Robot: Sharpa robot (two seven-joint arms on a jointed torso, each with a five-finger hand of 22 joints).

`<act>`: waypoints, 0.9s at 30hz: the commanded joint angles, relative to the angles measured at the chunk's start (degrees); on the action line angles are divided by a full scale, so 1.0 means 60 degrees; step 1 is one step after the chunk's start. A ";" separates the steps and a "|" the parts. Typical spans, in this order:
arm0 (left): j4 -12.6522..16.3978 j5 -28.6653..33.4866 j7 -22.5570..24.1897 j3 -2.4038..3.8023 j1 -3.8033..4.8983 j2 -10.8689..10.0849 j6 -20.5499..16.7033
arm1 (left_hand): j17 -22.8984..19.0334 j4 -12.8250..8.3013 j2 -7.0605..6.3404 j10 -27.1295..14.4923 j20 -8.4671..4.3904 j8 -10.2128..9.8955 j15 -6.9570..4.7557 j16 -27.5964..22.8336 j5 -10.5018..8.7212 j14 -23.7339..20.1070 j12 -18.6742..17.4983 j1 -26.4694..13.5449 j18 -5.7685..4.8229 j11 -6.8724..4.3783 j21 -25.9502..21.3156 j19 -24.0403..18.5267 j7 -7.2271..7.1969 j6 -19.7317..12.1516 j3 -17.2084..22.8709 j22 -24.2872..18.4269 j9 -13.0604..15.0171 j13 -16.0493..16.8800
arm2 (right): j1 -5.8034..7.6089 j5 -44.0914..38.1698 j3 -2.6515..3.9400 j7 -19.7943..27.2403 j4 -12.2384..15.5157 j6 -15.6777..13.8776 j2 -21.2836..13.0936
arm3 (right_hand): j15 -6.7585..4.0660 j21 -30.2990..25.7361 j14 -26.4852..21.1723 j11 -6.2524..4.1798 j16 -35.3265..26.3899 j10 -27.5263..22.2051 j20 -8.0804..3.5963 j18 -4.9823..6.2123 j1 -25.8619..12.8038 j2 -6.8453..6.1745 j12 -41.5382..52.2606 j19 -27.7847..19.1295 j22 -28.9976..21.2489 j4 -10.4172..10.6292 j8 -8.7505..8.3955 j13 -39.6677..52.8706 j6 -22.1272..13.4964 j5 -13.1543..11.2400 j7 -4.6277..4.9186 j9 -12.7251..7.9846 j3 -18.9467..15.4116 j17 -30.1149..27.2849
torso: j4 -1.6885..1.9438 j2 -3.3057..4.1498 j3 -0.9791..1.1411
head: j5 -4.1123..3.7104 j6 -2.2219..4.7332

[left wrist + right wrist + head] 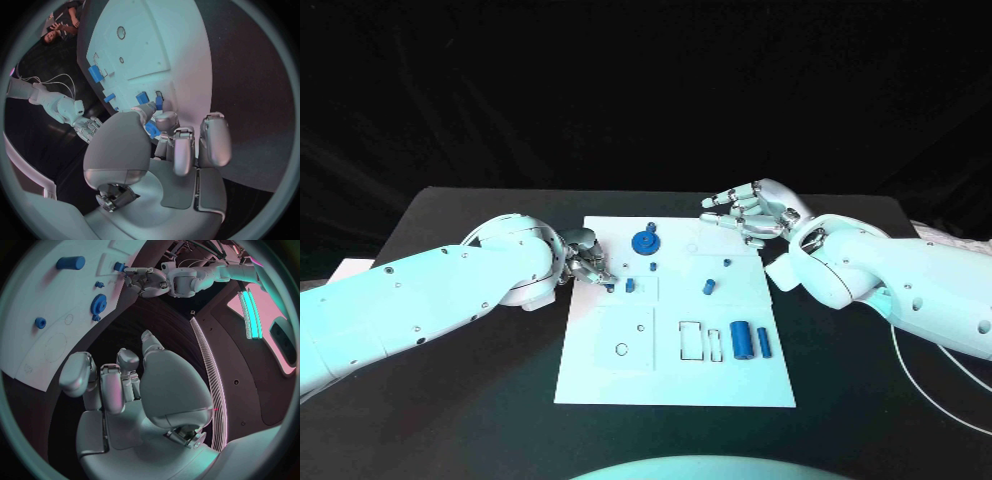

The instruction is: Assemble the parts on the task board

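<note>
Head view: task board (678, 385) bears no legible writing.

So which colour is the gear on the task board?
Blue: the gear on the white task board, clearest in the right wrist view.

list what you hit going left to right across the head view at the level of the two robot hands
left robot hand → small blue part → blue gear → small blue part → right robot hand
</note>
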 commanded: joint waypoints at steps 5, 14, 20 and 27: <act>-0.0062 -0.0135 -0.0066 -0.0011 -0.0029 0.0023 0.0580 | 0.2511 -0.0862 0.0020 0.0080 -0.0012 0.0065 0.0008 0.0029 0.0025 0.0987 0.0008 0.0070 0.0006 -0.0006 0.0040 0.0035 -0.0075 0.0009 0.0931 0.0101 0.0021 -0.0029 | -0.0010 -0.0010 0.0000 0.0079 0.0024 0.0145 -0.0007 | -0.0024 -0.0050 0.0521 -0.0019 -0.0029 -0.0071 0.0007 0.0137 0.0009 0.0096 -0.0060 -0.0047 -0.0008 -0.0002 0.0018 -0.0013 0.0033 0.0053 0.0016 0.0008 -0.0066 0.0375 | 0.0008 -0.0012 0.0001 | -0.0020 -0.0045; -0.0011 -0.0127 -0.0054 -0.0012 -0.0033 0.0008 0.0900 | 0.2511 -0.0872 0.0000 0.0072 -0.0013 0.0070 0.0007 0.0029 0.0023 0.0987 -0.0014 0.0070 0.0006 -0.0008 0.0039 0.0035 -0.0079 0.0013 0.0945 0.0100 0.0024 -0.0059 | -0.0011 -0.0010 0.0000 0.0082 0.0018 0.0156 0.0000 | -0.0024 -0.0058 0.0521 -0.0018 -0.0038 -0.0075 0.0007 0.0137 -0.0007 0.0124 -0.0064 -0.0045 -0.0016 0.0009 0.0018 -0.0022 0.0033 0.0062 0.0018 0.0008 -0.0085 0.0367 | 0.0009 -0.0011 0.0000 | -0.0046 -0.0069; 0.0049 -0.0121 -0.0043 -0.0011 -0.0033 -0.0020 0.1032 | 0.2511 -0.0918 -0.0058 0.0066 -0.0018 0.0086 0.0002 0.0029 0.0028 0.0987 -0.0047 0.0087 0.0004 -0.0017 0.0040 0.0038 -0.0089 0.0028 0.1033 0.0108 0.0035 -0.0108 | -0.0012 -0.0016 0.0000 0.0070 -0.0003 0.0161 0.0001 | -0.0024 -0.0057 0.0523 -0.0018 -0.0033 -0.0074 0.0006 0.0136 -0.0007 0.0130 -0.0062 -0.0042 -0.0012 0.0010 0.0018 -0.0022 0.0032 0.0063 0.0018 0.0008 -0.0088 0.0376 | 0.0004 -0.0004 -0.0008 | -0.0038 -0.0102; 0.0011 -0.0120 -0.0098 -0.0009 -0.0032 0.0028 0.1030 | 0.2511 -0.0926 -0.0071 0.0077 -0.0019 0.0091 0.0000 0.0029 0.0029 0.0987 -0.0029 0.0087 0.0006 -0.0019 0.0034 0.0034 -0.0088 0.0033 0.1055 0.0101 0.0038 -0.0086 | -0.0012 -0.0029 0.0000 0.0061 -0.0005 0.0146 -0.0003 | -0.0024 -0.0057 0.0523 -0.0018 -0.0033 -0.0074 0.0006 0.0136 -0.0007 0.0130 -0.0062 -0.0042 -0.0012 0.0010 0.0018 -0.0022 0.0032 0.0063 0.0018 0.0008 -0.0088 0.0376 | -0.0001 -0.0008 0.0003 | -0.0020 -0.0103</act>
